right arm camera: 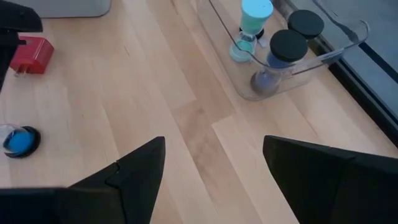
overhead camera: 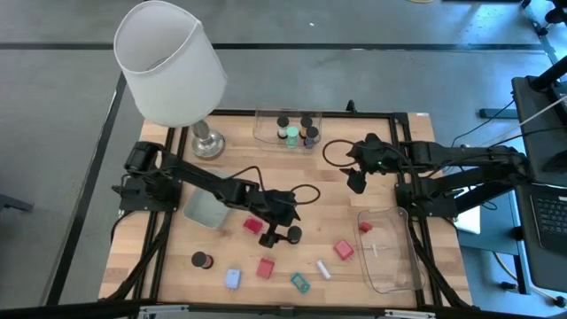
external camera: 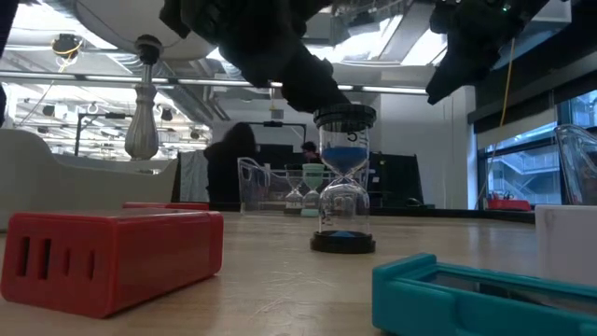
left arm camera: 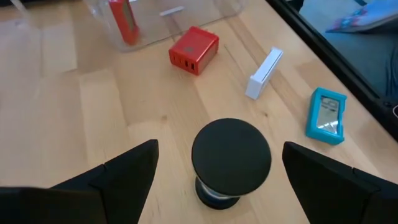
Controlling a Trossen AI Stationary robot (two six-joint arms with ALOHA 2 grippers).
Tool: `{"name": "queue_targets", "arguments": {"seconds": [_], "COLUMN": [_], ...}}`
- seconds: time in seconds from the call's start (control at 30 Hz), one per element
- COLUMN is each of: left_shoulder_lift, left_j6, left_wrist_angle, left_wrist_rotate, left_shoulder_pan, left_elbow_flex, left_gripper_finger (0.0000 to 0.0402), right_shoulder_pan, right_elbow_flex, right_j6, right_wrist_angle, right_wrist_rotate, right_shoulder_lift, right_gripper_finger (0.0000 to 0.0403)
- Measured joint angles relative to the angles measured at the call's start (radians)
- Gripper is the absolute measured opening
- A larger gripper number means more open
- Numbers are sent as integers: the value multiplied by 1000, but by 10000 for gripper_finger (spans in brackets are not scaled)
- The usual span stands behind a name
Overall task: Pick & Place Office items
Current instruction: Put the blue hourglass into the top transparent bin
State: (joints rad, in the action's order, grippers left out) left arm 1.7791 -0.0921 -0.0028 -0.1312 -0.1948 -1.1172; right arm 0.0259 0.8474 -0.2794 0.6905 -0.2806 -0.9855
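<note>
Hourglass (external camera: 344, 180), black caps, clear glass, blue sand, upright on table (external camera: 280, 233)

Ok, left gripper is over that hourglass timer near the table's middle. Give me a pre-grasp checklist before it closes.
1. Left gripper open: ok, fingers apart on either side.
2. Hourglass timer centred between the fingers: ok.
3. Timer upright: ok, it stands on its base in the low view.
4. Neighbours clear of the fingers: ok, red block and white stick lie apart.
5. Gripper height on the timer: not yet, fingers still just above the top cap.
6. Right gripper out of the way: ok, raised near the rear tray.
</note>
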Motion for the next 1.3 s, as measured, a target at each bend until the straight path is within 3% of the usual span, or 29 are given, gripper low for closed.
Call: {"name": "queue_targets", "arguments": {"seconds": [0.5,0.73,1.0,1.13,1.3], "left_shoulder_lift": [23,90,83,83,83], "left_j6": [1,7,-6,-2,0], "left_wrist_angle": [8,84,82,80,79], "left_wrist_rotate": [-19,-104,-72,-71,-72], "left_shoulder_pan": [0,6,14,13,14], "left_elbow_flex": [0,0,0,0,0], "left_gripper_finger": [341,340,337,314,248], "right_shoulder_pan": [0,0,0,0,0], "right_elbow_flex": [0,0,0,0,0], "right_j6": [3,-1,-1,-1,-1], "right_wrist_angle": [-3,-3,-4,-4,-4], "right_wrist_rotate": [-24,-26,-26,-26,-26], "right_shoulder_lift": [-1,-1,-1,-1,-1], "right_gripper_finger": [274,274,274,274,274]}}
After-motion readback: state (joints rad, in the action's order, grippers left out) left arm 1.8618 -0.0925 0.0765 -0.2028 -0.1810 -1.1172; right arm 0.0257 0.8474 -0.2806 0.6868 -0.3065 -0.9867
